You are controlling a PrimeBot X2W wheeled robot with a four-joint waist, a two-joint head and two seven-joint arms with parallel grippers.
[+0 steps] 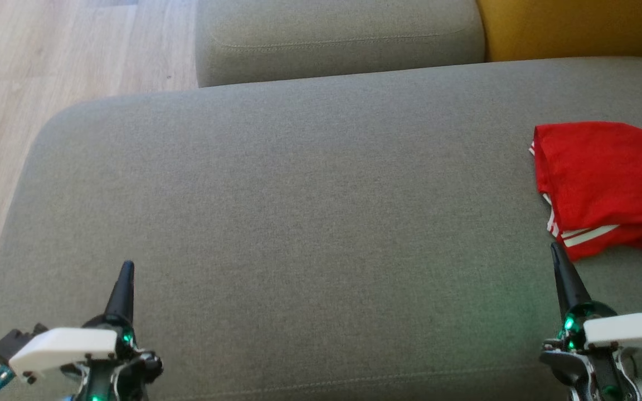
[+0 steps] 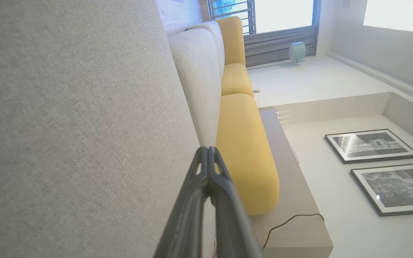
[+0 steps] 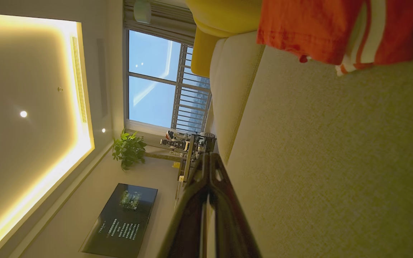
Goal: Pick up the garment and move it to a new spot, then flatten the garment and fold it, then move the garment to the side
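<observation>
The garment (image 1: 605,184) is a red jersey with white stripes and dark numerals, lying folded at the right edge of the grey sofa seat (image 1: 298,223). It also appears at the top of the right wrist view as the red garment (image 3: 321,28). My right gripper (image 1: 555,250) is shut and empty, its tip just below the jersey's striped hem, apart from it. My left gripper (image 1: 127,267) is shut and empty at the lower left over bare cushion. Both pairs of fingers meet at their tips, the left gripper (image 2: 208,150) and the right gripper (image 3: 208,156).
A grey back cushion (image 1: 337,39) and a yellow cushion (image 1: 572,25) lie behind the seat. Wooden floor (image 1: 48,61) lies beyond the seat's left edge. A wide stretch of bare cushion separates the two grippers.
</observation>
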